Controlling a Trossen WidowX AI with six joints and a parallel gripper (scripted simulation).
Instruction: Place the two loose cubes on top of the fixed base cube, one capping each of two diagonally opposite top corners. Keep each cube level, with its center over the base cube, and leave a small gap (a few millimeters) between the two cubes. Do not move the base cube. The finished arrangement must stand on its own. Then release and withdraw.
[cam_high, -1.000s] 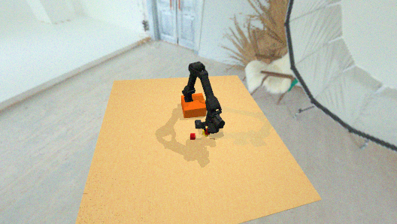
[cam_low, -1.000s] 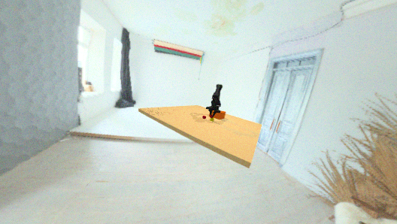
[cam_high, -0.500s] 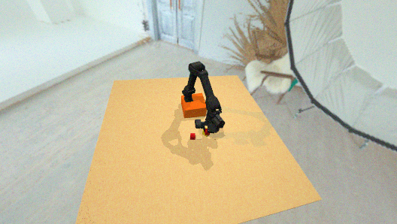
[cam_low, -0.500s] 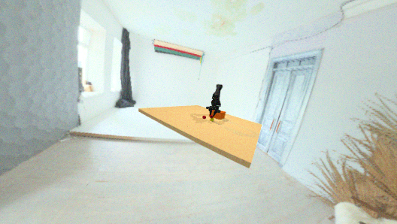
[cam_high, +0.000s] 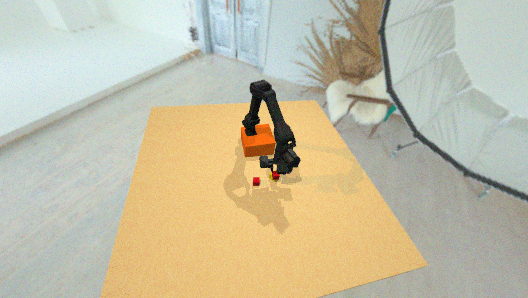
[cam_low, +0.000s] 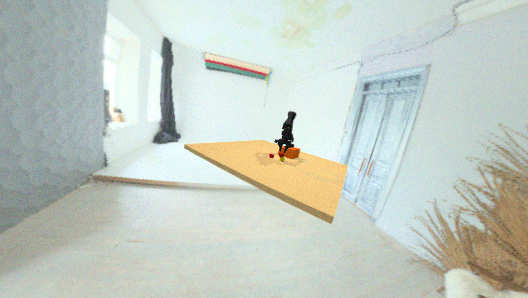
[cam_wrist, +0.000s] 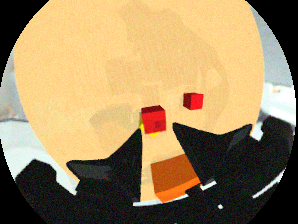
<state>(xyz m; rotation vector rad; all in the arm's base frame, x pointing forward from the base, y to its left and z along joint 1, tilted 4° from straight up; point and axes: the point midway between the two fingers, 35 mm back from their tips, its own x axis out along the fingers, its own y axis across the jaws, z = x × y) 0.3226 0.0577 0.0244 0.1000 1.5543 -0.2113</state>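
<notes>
The yellow base cube (cam_high: 271, 177) (cam_low: 282, 159) (cam_wrist: 154, 134) is on the table, mostly hidden in the wrist view. One red cube (cam_high: 276, 175) (cam_low: 281, 155) (cam_wrist: 153, 121) is on top of it, offset toward one side, and looks about level. The exact corner overlap is too small to tell. My gripper (cam_wrist: 157, 127) is partly open around this cube, with a visible gap between the cube and the right finger in the wrist view. The other red cube (cam_high: 256, 181) (cam_low: 271, 155) (cam_wrist: 193, 101) lies on the table, a short way from the base cube.
The orange block (cam_high: 258, 145) (cam_low: 293, 153) (cam_wrist: 175, 175) at the arm's foot stands behind the cubes. The arm (cam_high: 282, 131) (cam_low: 288, 131) reaches over from it. The tan table top (cam_high: 200, 240) (cam_low: 310, 192) (cam_wrist: 60, 65) carries the arm's shadow.
</notes>
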